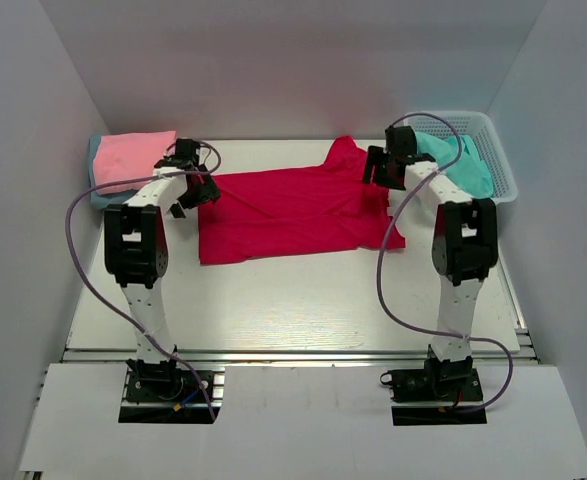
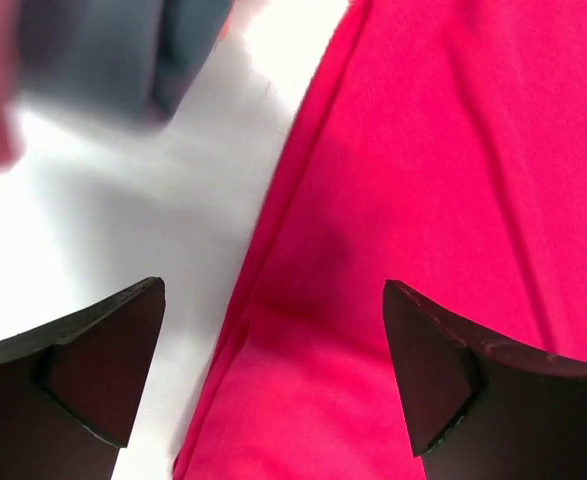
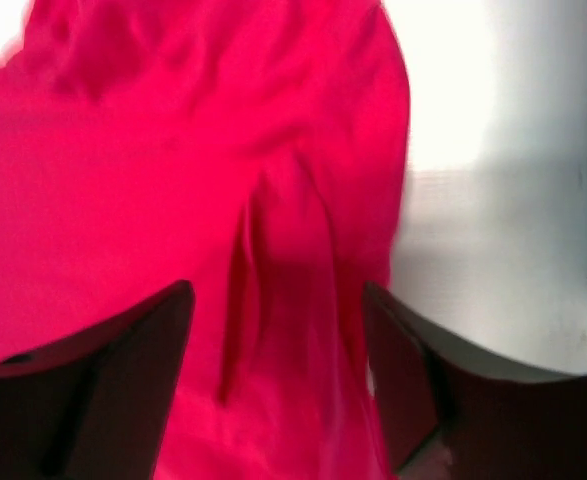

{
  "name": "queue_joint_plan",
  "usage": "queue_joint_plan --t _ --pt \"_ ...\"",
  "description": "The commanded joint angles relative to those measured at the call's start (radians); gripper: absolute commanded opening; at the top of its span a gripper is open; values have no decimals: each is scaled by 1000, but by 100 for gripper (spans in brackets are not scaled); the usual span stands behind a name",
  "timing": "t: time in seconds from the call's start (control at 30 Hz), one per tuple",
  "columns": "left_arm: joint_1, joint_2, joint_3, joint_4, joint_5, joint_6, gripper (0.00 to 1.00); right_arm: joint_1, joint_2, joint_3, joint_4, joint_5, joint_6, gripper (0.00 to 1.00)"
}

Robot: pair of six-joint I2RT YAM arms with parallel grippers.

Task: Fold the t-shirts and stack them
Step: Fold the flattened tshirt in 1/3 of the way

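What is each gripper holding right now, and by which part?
Nothing. The left gripper and the right gripper both stand open over the crimson t-shirt, clamping no cloth.

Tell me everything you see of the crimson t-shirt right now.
The crimson t-shirt is plain soft cloth, lying creased in a rough rectangle across the middle of the white table, with a flap jutting out at its far right corner. The left tool and right tool hang open over its side edges, holding nothing.

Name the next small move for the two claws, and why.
Probably lift both clear: the left claw and right claw stand open over the side edges of the shirt, gripping nothing; it lies spread on the table.
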Motion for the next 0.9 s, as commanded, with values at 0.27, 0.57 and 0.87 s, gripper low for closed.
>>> queue_joint_plan --t 0.27,0.57,0.87 --pt "-28 -282 -336 255 391 69 100 10 -435 -527 -55 99 58 90" --pt "-57 -220 -533 344 547 46 100 18 -542 -755 -9 -44 108 86" --pt "-57 -229 -579 312 455 46 100 13 -448 -782 184 17 193 57"
